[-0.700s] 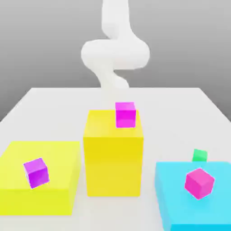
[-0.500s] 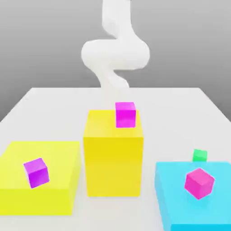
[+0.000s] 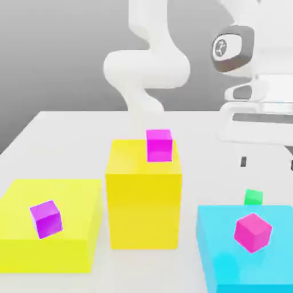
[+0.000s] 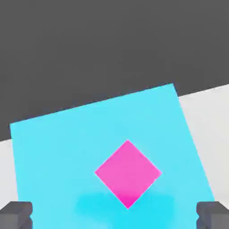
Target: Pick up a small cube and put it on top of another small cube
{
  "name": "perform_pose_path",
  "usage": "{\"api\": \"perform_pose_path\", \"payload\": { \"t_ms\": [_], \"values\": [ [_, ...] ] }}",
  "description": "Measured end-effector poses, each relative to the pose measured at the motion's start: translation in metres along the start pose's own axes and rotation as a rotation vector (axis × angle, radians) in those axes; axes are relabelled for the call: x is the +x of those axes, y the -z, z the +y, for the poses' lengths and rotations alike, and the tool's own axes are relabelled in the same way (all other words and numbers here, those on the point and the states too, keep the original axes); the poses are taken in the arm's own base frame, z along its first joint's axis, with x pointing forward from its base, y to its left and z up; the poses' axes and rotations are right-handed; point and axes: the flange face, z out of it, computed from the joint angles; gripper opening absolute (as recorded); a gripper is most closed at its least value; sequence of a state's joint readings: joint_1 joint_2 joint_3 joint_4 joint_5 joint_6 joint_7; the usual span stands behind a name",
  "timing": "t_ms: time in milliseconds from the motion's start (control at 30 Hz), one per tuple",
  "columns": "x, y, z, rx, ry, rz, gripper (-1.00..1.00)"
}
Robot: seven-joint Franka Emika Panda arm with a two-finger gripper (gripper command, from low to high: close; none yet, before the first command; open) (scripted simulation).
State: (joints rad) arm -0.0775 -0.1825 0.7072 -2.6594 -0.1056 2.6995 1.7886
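White arm (image 3: 146, 68) bent high, hand hanging over pink cube (image 4: 128, 173) on blue block (image 4: 67, 152); jaws wide, empty.

Simulated tabletop (image 3: 68, 123), plain coloured blocks (image 3: 143, 194)

Matt, smooth cyan block (image 4: 67, 147)

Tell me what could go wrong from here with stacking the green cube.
The open hand hangs over the pink cube on the blue block, not over the green cube, so it might grab the wrong one. The green cube sits low on the table right behind the blue block, so a finger could strike the block's edge going down.
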Motion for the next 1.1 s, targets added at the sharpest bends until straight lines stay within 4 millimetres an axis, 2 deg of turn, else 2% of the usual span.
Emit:
{"api": "perform_pose_path", "payload": {
  "t_ms": [100,233,300,500,767,800,1000,1100],
  "values": [
    [-0.038,-0.032,0.029,-0.061,-0.029,-0.040,0.00],
    [-0.096,-0.062,0.079,-0.145,-0.041,-0.099,0.00],
    [-0.112,-0.073,0.101,-0.186,-0.071,-0.123,0.00],
    [-0.124,-0.096,0.108,-0.197,-0.097,-0.146,0.00],
    [-0.127,-0.137,0.120,-0.203,-0.093,-0.136,0.00],
    [-0.127,-0.141,0.122,-0.204,-0.092,-0.133,-1.00],
    [-0.126,-0.143,0.123,-0.204,-0.091,-0.134,-1.00],
    [-0.127,-0.133,0.118,-0.201,-0.095,-0.140,-1.00]
  ]
}}
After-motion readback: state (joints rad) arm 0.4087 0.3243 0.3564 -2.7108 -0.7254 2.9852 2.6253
